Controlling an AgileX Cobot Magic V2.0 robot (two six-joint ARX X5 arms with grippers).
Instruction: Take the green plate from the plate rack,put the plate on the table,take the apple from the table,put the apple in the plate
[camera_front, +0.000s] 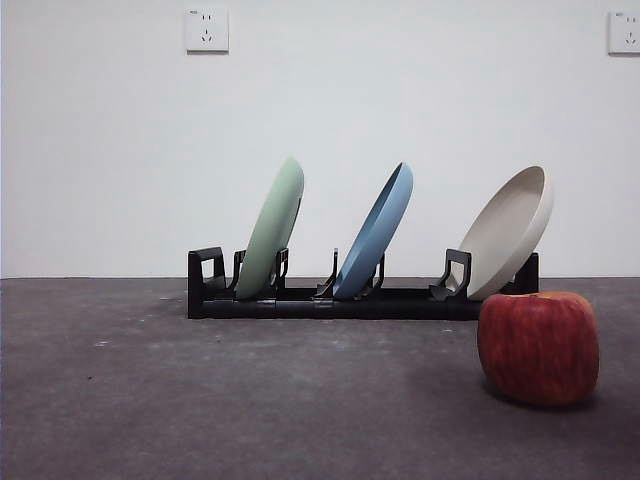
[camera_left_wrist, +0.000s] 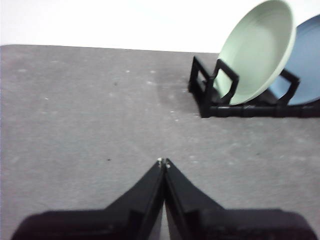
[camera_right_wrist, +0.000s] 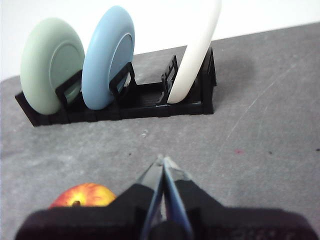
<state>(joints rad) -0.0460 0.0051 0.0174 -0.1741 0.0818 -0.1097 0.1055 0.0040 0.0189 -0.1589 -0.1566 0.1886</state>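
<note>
The green plate (camera_front: 272, 230) leans on edge in the left slot of the black plate rack (camera_front: 330, 300). It shows too in the left wrist view (camera_left_wrist: 257, 50) and the right wrist view (camera_right_wrist: 52, 65). The red apple (camera_front: 538, 346) sits on the table (camera_front: 250, 400) in front of the rack's right end. My left gripper (camera_left_wrist: 163, 162) is shut and empty, hanging over bare table some way off the rack's green-plate end. My right gripper (camera_right_wrist: 164, 162) is shut and empty too, with the apple (camera_right_wrist: 82, 196) close beside its jaws. Neither arm appears in the front view.
A blue plate (camera_front: 377, 232) stands in the rack's middle slot and a beige plate (camera_front: 510, 232) leans in the right slot. A white wall with two sockets (camera_front: 206, 30) lies behind the table's far edge.
</note>
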